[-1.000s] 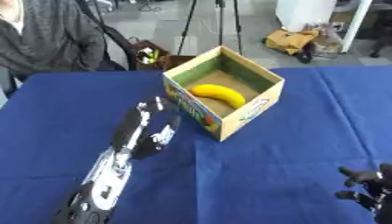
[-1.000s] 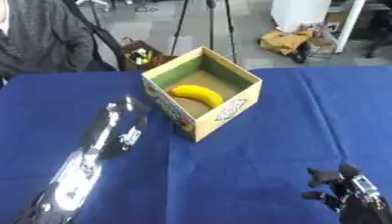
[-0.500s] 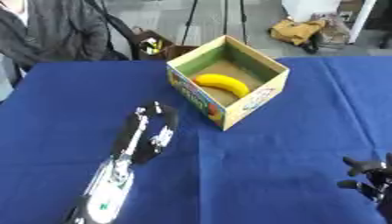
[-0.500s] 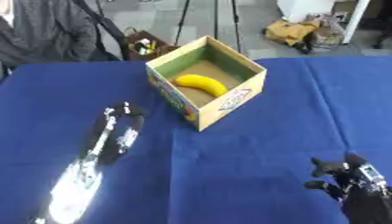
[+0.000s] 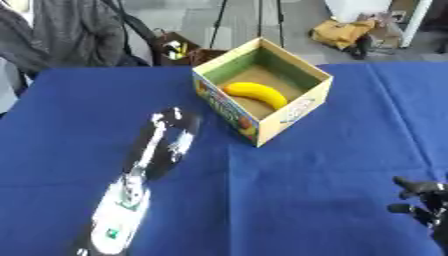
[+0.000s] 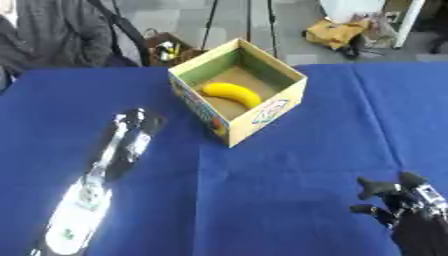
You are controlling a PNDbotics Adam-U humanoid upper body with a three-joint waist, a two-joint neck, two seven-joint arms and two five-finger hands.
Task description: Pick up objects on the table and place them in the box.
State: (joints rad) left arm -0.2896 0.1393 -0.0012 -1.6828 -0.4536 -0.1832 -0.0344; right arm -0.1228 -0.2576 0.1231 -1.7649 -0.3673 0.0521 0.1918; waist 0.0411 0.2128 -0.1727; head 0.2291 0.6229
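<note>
Down at about five o'clock the right hand hovers idle near the table's near edge, fingers up and loosely spread, holding nothing; it looks parked out of the way. Over at eight o'clock the left arm lies stretched across the blue table, angled toward one o'clock. Its hand is a dark blur at the far tip and I cannot tell how the fingers are set; nothing I can make out is in it. Beyond, near twelve o'clock, stands the box, open-topped and turned corner-on, a little apart from that hand. A banana lies on its floor, so that object is home, and I see nothing loose on the cloth.
</note>
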